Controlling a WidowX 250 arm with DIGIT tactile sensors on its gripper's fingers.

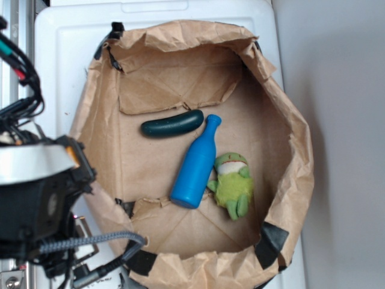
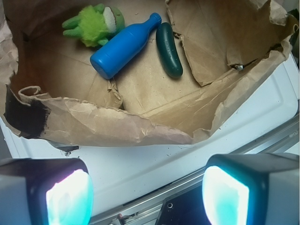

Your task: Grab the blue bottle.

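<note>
Your hand (image 2: 147, 192), cut off at the wrist frame's bottom, gapes empty; the smooth blue bottle (image 1: 195, 170) lies mid-frame in the crumpled paper bag (image 1: 289, 162).

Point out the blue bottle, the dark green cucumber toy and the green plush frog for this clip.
blue bottle (image 1: 194, 174): exterior view, middle of its body.
cucumber toy (image 1: 172, 124): exterior view, middle of its length.
plush frog (image 2: 93, 26): wrist view, on its fuzzy belly.

The blue bottle (image 1: 195, 168) (image 2: 123, 46) is smooth, solid bright blue, with a cylindrical body, narrow neck and flared lip. It lies on its side near the centre of the exterior frame, tilted, neck toward the upper right, base toward the lower left.
</note>
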